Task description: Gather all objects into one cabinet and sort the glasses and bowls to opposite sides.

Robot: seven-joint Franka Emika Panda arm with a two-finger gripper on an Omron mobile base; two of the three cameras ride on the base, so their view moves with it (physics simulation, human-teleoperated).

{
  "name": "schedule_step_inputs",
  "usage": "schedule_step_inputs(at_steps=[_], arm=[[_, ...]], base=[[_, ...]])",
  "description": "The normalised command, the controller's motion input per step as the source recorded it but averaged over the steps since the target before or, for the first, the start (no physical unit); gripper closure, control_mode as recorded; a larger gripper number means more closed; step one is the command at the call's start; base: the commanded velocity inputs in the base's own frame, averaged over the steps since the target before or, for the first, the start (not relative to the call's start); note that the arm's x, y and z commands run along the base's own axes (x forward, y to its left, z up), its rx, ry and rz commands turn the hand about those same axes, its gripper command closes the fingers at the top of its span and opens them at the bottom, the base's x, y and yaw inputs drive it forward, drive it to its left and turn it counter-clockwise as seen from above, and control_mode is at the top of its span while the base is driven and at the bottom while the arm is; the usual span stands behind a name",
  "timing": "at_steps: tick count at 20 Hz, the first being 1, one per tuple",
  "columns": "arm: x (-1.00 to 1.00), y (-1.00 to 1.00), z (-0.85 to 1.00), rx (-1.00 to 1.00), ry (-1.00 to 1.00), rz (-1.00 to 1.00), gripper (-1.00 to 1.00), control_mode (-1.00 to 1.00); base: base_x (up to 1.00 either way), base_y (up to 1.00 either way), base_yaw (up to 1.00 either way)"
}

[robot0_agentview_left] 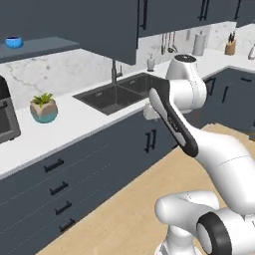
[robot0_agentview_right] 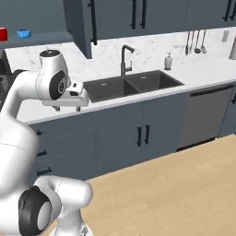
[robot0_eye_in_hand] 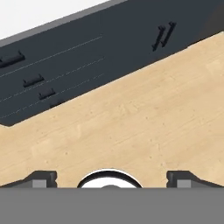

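Observation:
A small blue bowl point(robot0_agentview_left: 14, 42) sits on the shelf of the open wall cabinet point(robot0_agentview_left: 45, 48) at the upper left. From the right base view the same blue bowl point(robot0_agentview_right: 23, 33) stands just right of a red cup point(robot0_agentview_right: 2, 34) on that shelf. The cabinet's dark door point(robot0_agentview_right: 76, 23) swings outward, and its black bar handle point(robot0_agentview_right: 92, 20) shows. My gripper point(robot0_agentview_right: 67, 109) hangs well below the shelf, at counter-edge height left of the sink, pointing down. In the hand view its fingertips point(robot0_eye_in_hand: 41, 178) stand wide apart over the wooden floor: open and holding nothing.
A potted plant point(robot0_agentview_left: 43, 108) and a toaster oven point(robot0_agentview_left: 5, 117) stand on the white counter below the shelf. A double sink point(robot0_agentview_left: 119, 92) with a faucet point(robot0_agentview_right: 125, 57) lies to the right. A soap bottle point(robot0_agentview_right: 168, 61) and a knife block point(robot0_agentview_left: 230, 47) sit further along.

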Motion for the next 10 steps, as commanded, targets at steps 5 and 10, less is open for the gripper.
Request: schedule_step_inputs(at_steps=[5,10], arm=[[0.00,0.00,0.00,0.00,0.00,0.00,-1.00,1.00],[0.00,0.00,0.00,0.00,0.00,0.00,-1.00,1.00]], base=[[-0.03,0.00,-0.58],[0.00,-0.04,-0.59]])
